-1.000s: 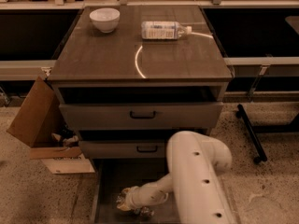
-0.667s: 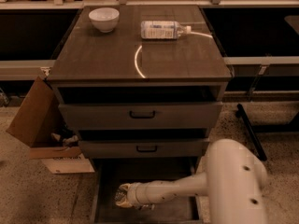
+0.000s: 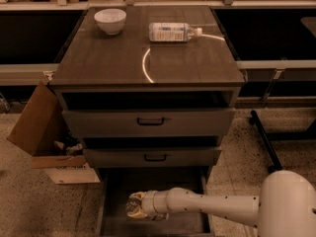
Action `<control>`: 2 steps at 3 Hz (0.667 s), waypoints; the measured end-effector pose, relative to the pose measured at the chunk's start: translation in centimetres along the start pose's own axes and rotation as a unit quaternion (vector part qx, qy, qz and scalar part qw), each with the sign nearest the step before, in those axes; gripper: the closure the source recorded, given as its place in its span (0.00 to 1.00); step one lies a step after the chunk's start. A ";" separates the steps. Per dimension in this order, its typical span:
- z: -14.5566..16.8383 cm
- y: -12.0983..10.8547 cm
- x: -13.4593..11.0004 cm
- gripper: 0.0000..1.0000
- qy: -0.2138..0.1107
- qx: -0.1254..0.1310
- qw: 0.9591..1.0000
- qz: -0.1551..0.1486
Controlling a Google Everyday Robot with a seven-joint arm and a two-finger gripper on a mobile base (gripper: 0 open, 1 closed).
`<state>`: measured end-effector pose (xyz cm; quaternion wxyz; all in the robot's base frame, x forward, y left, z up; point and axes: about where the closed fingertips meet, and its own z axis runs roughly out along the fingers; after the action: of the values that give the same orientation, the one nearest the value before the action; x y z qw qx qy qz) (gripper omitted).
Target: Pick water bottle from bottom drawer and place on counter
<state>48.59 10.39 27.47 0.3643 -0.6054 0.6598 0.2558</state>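
1. In the camera view, you are looking down on a cabinet whose top is the bench [image 3: 98, 63], a dark wood-grain slab that is catching a bright curved glare mark [image 3: 144, 65].
2. The bottom drawer [image 3: 173, 186] is standing pulled out at the foot of the cabinet, showing its dark flat floor.
3. Your white arm [image 3: 212, 207] is reaching in from the lower right and lying across the drawer, pointing left.
4. The tool [image 3: 136, 207] is sitting low inside the bottom drawer, toward its left side.
5. The water bottle [image 3: 131, 200] is showing as a small clear crinkled shape right at the tool's tip, inside the bottom drawer.
6. The tool is shut, but you cannot tell whether it has hold of the water bottle.
7. The two upper drawers [image 3: 148, 122] with black bar handles are sitting partly out above it.
8. A white bowl [image 3: 110, 20] is resting at the bench's back left.
9. A larger labelled bottle [image 3: 173, 32] is lying on its side at the back of the bench, to the right of the bowl, its cap pointing right.
10. An open cardboard box [image 3: 44, 132] is sitting on the floor just left of the cabinet.
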 end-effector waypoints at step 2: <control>-7.1 -1.8 -5.3 1.00 0.024 0.040 0.991 -0.124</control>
<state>49.14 7.85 36.11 0.4014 -0.6732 0.5981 0.1671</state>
